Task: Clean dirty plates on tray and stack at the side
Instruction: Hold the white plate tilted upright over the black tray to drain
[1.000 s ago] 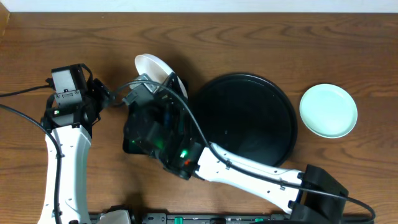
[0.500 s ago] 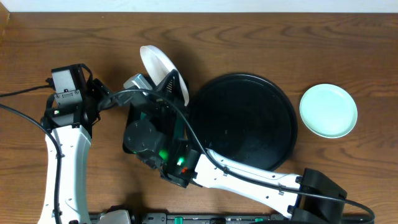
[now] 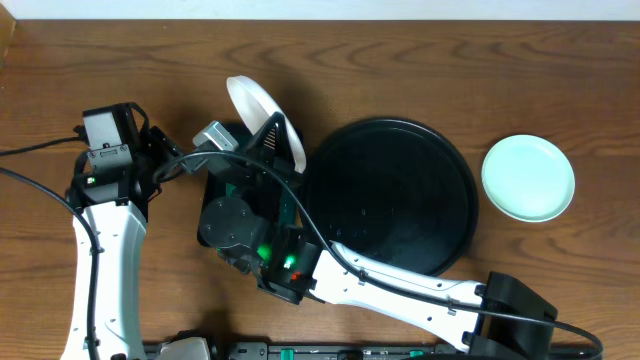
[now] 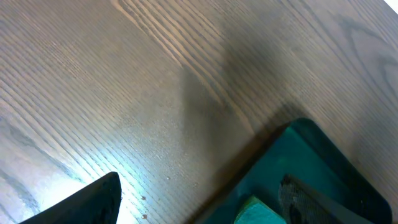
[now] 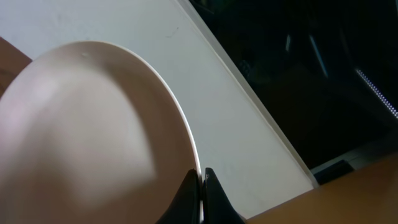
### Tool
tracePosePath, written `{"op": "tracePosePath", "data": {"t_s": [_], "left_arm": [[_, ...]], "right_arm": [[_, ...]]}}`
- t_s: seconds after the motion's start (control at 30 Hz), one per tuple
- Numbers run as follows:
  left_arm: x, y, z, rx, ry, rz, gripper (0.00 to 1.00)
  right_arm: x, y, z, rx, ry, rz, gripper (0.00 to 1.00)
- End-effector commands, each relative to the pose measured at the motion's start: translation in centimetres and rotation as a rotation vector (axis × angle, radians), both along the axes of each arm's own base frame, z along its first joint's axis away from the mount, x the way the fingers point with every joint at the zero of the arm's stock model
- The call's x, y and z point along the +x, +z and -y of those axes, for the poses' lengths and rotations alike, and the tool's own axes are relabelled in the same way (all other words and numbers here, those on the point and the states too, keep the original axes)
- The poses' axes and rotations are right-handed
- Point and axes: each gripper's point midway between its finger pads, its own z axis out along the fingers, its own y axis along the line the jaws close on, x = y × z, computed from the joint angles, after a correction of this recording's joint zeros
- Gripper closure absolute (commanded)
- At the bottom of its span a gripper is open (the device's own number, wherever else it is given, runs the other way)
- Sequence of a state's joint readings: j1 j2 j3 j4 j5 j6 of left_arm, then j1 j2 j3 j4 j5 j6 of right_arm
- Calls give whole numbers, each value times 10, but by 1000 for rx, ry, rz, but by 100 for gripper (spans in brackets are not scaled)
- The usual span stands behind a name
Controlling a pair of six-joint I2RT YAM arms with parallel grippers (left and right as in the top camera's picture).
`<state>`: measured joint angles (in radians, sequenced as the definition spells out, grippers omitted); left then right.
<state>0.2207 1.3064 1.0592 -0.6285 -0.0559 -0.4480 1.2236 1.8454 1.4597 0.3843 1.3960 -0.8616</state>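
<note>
- Right claw (image 5: pixel 202 186) is clenched on the rim of the white plate (image 5: pixel 93 137), with the thin edge pinched between its two fingers.
- We see the white plate (image 3: pixel 258 108) lifted off the table (image 3: pixel 420 60) and tilted steeply, almost on edge. It hangs just left of the black tray (image 3: pixel 395 195).
- We find no smear on the face that the right wrist view shows. The other face is hidden from us.
- We see no plate on the black tray. One mint plate (image 3: pixel 528 178) lies flat on the table to the right of the tray, apart from it. A third plate is not in view.
- Left claw (image 4: pixel 199 183) is released, jaws wide, and hangs low over the table at the corner of the dark green tray (image 4: pixel 311 162). A pale green piece (image 4: pixel 258 211), perhaps a sponge, lies just inside that tray.
- We judge the step in hand to be the cleaning of the white plate. It is held up for a wipe that has not begun.
- We think the next move falls to the left claw: close on the pale green piece and carry it to the plate's face.
- That wipe calls for light pressure, since a hard push could twist the plate in a grip that holds only its rim.
</note>
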Motion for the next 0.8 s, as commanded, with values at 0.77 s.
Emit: {"op": "tracePosePath", "data": {"t_s": [0.77], "left_arm": [[1,6,-4,12,11,10,19]], "right_arm": [[-5,5,-5,18,5,6,99]]}}
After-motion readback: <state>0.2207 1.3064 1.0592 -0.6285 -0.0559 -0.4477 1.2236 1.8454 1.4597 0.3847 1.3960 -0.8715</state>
